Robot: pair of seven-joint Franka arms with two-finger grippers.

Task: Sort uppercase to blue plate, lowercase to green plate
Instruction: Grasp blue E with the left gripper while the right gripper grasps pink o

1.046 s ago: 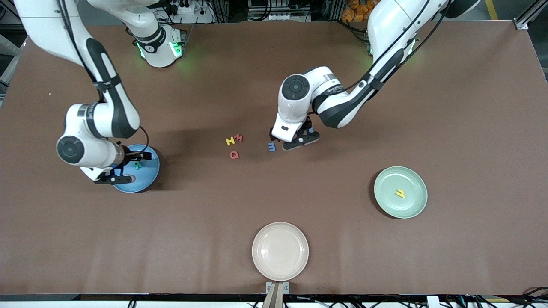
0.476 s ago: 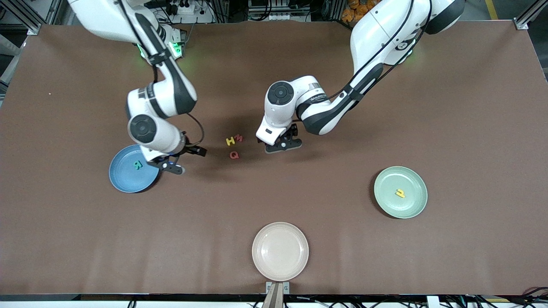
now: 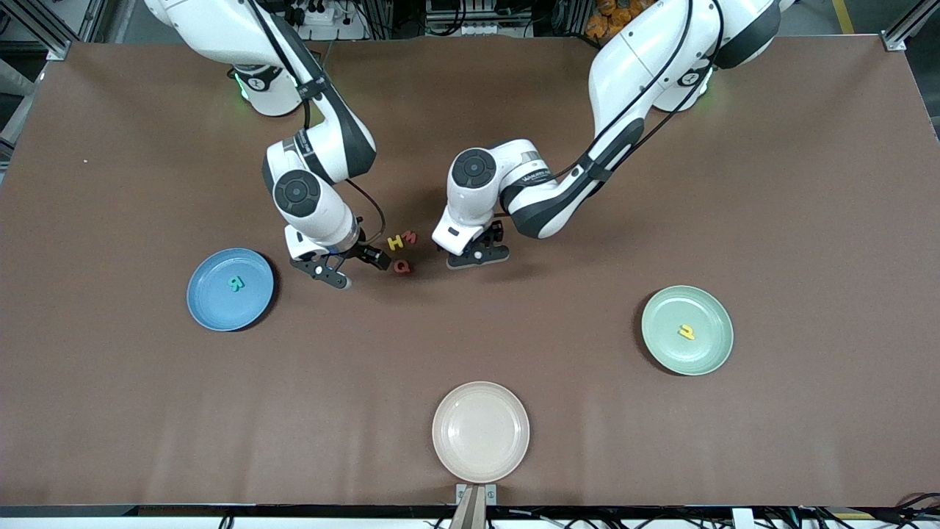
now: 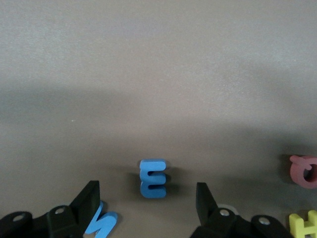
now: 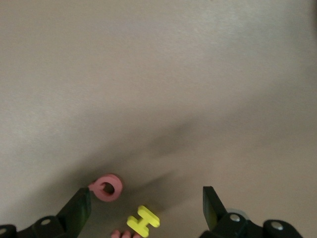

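The right gripper hangs low over the bare table between the blue plate and the cluster of letters in the middle; its fingers stand wide apart and hold nothing; in the right wrist view the gripper shows its two dark fingers with the red Q and the yellow H on the table between them, neither one touched.

The left gripper sits low over the table just beside that cluster, toward the left arm's end; its fingers are also spread wide and empty; in the left wrist view the gripper frames a blue m that lies on its side on the table between the fingers, clear of both; a second blue letter, a W or an M, lies by one finger, partly hidden.

In the front view the yellow H lies just beside a red M, and the red Q lies a little nearer to the camera than both.

A teal R rests in the blue plate; a yellow r-like letter rests in the green plate toward the left arm's end; a cream plate stands nearest the camera, with nothing in it.
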